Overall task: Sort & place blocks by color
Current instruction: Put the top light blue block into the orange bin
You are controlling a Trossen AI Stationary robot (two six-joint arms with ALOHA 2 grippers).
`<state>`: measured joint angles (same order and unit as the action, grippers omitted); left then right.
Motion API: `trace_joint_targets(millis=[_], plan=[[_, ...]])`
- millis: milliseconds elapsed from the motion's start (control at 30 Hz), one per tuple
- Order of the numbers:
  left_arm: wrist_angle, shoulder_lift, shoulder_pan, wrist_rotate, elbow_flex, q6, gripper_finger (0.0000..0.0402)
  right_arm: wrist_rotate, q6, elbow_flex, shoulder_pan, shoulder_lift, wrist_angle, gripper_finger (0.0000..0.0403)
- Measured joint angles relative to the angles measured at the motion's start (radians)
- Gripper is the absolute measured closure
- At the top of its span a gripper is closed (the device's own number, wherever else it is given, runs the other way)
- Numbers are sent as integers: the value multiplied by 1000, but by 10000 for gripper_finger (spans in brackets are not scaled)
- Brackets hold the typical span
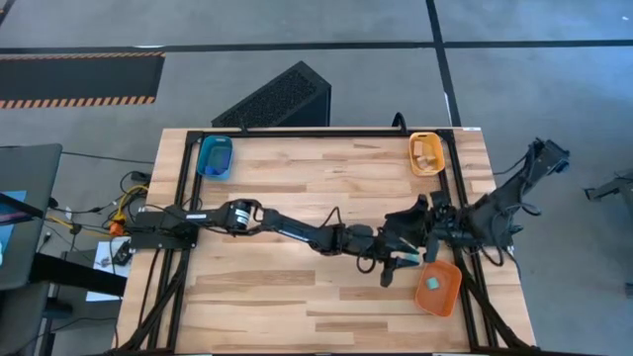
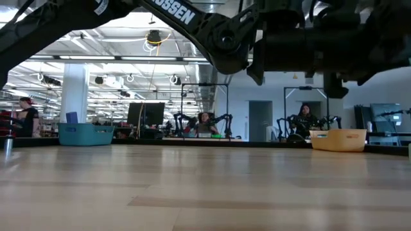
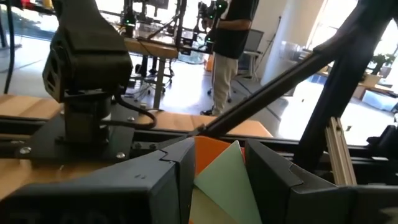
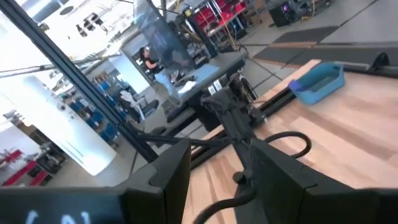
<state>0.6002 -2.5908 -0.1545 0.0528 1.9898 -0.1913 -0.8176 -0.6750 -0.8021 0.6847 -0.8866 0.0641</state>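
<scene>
We are seeing pale cyan block [image 3: 219, 180] against orange tray [image 1: 440, 288]; blue tray [image 1: 215, 157] at ten o'clock, yellow-orange tray [image 1: 426, 153] at one o'clock.

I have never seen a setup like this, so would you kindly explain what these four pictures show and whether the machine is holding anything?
It is a robot with two dark arms at a wooden table, each ending in two fingers. One picture looks straight down, one looks level across the tabletop, and two come from cameras on the wrists. On the table stand a blue tray, a yellow tray with tan blocks, and an orange tray with a cyan block. The left gripper reaches across to the orange tray; its wrist view shows a pale green block between its fingers. The right gripper is close by and empty, fingers apart.
</scene>
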Motion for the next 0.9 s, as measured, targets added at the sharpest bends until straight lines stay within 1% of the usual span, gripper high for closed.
trace_joint_targets(millis=[300, 500, 633, 767, 833, 900], plan=[[5, -1, -7, -13, 0, 2, 300, -2, -80, 0, 2, -36, 7, 217], [10, -1, -21, -51, 0, 10, 300, -4, -63, 0, -13, -36, 66, 217], [64, 0, -20, -62, 3, -28, 300, -7, -9, 0, -21, -36, 124, 217], [28, -6, -22, -69, 35, -39, 300, 1, 22, 0, -37, -36, 161, 217], [26, -32, -27, -54, 71, -54, 300, 1, 23, 0, -47, -36, 164, 217], [19, -82, -37, -30, 132, -83, 300, 1, 21, 0, -55, -36, 164, 217]])
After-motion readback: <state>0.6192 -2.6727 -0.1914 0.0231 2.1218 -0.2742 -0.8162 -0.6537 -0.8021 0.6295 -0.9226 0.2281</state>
